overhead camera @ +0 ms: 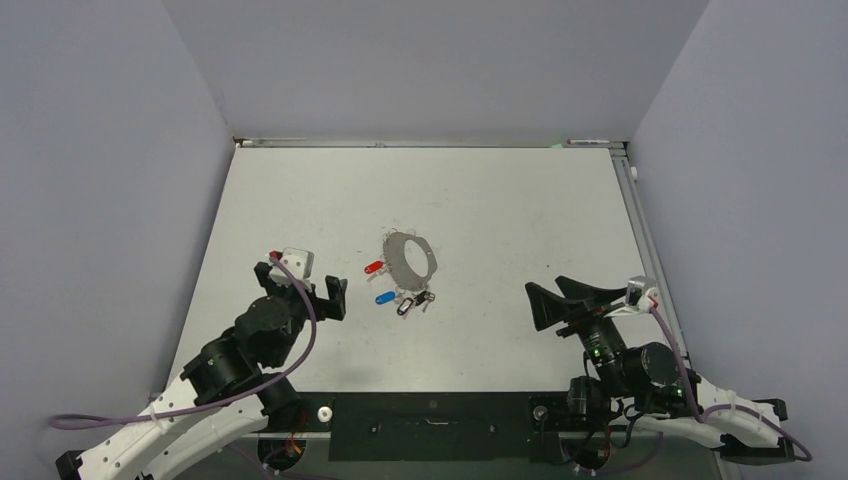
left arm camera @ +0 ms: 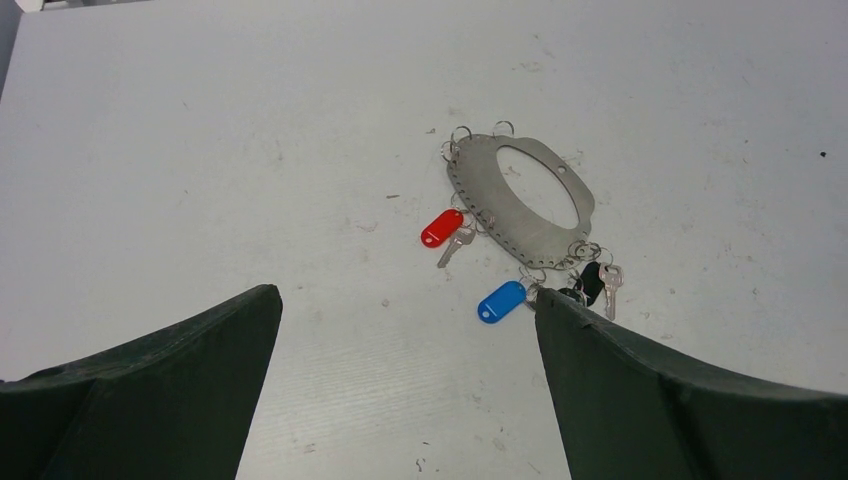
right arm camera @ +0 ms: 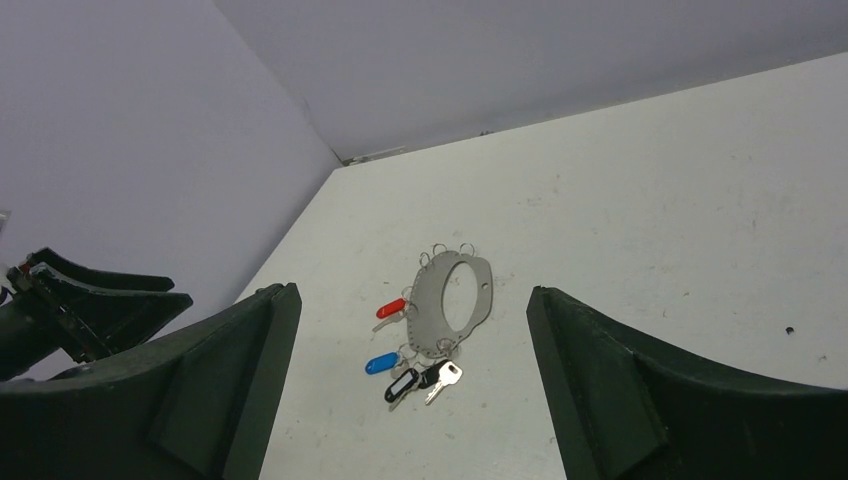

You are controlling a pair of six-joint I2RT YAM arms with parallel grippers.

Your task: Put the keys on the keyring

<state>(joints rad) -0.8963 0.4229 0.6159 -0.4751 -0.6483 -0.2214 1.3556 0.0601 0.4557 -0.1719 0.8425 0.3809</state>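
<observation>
On a white table (overhead camera: 300,200), the left gripper (overhead camera: 302,288) at 8 o'clock and the right gripper (overhead camera: 548,298) at 4 o'clock flank the keyring (left arm camera: 495,205) lying flat at centre, both with fingers spread wide and holding nothing. A red tag (left arm camera: 441,227) lies at its 9 o'clock and a blue tag (left arm camera: 501,301) at 7, any lettering too small to read. The keys (left arm camera: 595,283) rest at 6 o'clock, just beside the rim.
</observation>
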